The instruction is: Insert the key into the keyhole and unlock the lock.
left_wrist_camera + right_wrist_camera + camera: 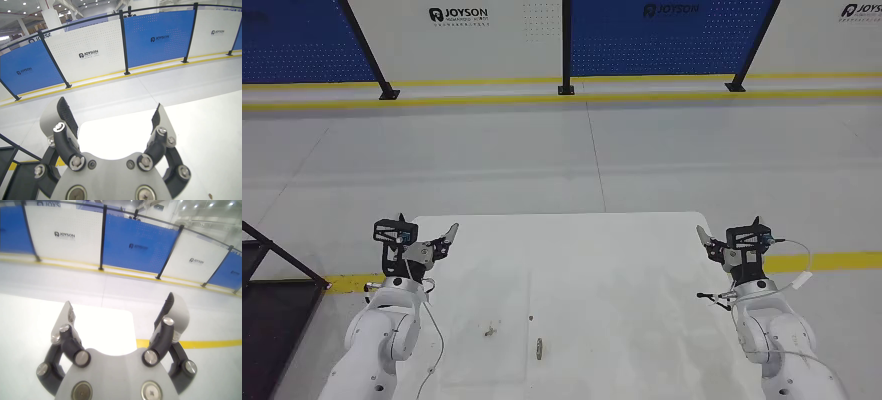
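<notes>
Two small dark items lie on the white table (642, 270) near its front. One is an irregular piece (487, 328), the other an elongated piece (539, 348); which is the key and which the lock I cannot tell. A tiny speck (531, 318) sits between them. My left gripper (429, 232) (110, 106) hangs open over the table's far left corner, well behind these items, and holds nothing. Over the far right corner my right gripper (729, 232) (119, 300) is also open and empty.
A black metal rack (272, 290) stands just off the table's left side. Blue and white fence panels (662, 30) line the far side of the grey floor. A yellow floor stripe (832, 262) runs past the table's right edge.
</notes>
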You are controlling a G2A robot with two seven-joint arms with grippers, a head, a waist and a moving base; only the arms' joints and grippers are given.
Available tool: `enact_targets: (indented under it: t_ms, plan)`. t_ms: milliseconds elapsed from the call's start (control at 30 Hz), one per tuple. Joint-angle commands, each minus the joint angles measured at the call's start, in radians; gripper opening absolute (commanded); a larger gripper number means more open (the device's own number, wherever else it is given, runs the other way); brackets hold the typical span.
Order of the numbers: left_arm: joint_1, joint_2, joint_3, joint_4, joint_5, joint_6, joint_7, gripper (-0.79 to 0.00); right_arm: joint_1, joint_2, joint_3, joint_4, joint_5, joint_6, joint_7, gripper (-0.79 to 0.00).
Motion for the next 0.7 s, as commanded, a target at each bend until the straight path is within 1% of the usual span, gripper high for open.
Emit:
enact_targets:
  t_ms: [0, 167, 233, 267, 400, 500, 600, 667]
  plan:
    - [0.000, 0.000, 0.000, 0.000, 0.000, 0.000, 0.000, 0.000, 0.000, 0.000, 0.000, 0.000, 0.000, 0.000, 0.000, -0.001]
    - [0.000, 0.001, 0.000, -0.003, 0.011, -0.006, 0.003, 0.000, 0.000, 0.000, 0.000, 0.000, 0.000, 0.000, 0.000, 0.000]
    - [0.016, 0.003, -0.008, -0.017, 0.025, -0.037, 0.002, 0.000, 0.000, 0.000, 0.000, 0.000, 0.000, 0.000, 0.000, 0.000]
    - [0.030, 0.004, -0.019, -0.030, 0.044, -0.039, 0.001, 0.000, 0.000, 0.000, 0.000, 0.000, 0.000, 0.000, 0.000, 0.000]
    - [0.129, 0.011, -0.061, -0.106, 0.083, -0.112, -0.005, 0.000, 0.000, 0.000, 0.000, 0.000, 0.000, 0.000, 0.000, 0.000]
    - [0.233, 0.017, -0.109, -0.180, 0.025, -0.230, -0.050, 0.000, 0.000, 0.000, 0.000, 0.000, 0.000, 0.000, 0.000, 0.000]
    - [0.329, 0.024, -0.168, -0.246, -0.035, -0.367, -0.133, 0.000, 0.000, 0.000, 0.000, 0.000, 0.000, 0.000, 0.000, 0.000]
    - [0.379, 0.027, -0.189, -0.277, -0.067, -0.424, -0.190, 0.000, 0.000, 0.000, 0.000, 0.000, 0.000, 0.000, 0.000, 0.000]
